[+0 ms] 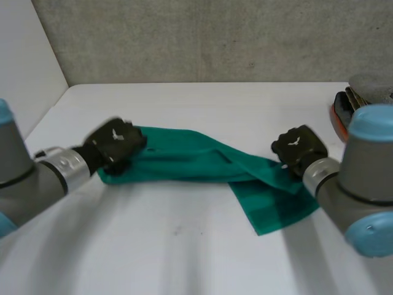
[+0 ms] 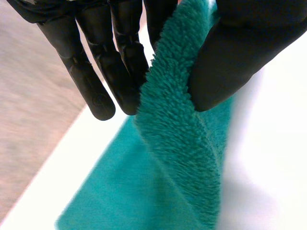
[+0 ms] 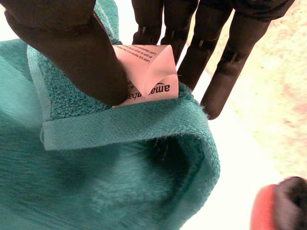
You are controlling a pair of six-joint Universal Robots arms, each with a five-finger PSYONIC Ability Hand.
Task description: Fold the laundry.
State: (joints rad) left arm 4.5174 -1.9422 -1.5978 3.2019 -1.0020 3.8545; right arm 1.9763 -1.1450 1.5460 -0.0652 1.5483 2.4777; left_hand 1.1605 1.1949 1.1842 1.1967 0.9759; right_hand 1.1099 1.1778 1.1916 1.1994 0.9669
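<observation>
Tag (image 3: 152,67) "amazonba" on towel (image 3: 120,191) — right hand (image 3: 62,43) pinching

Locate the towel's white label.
Right wrist view: the white label sits at the hemmed edge of the green towel, between the thumb and fingers of the right hand.

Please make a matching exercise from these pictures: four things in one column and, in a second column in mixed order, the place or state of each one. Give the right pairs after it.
Column one
1. left hand
2. right hand
3. white label
4. orange object

Column two
A. lies at the far right edge of the table, apart from the cloth
B. pinches the end of the teal towel on the robot's left side
C. sits at the towel's hem, beside a thumb
D. pinches the towel corner that bears the label

Pairs: 1-B, 2-D, 3-C, 4-A
</observation>
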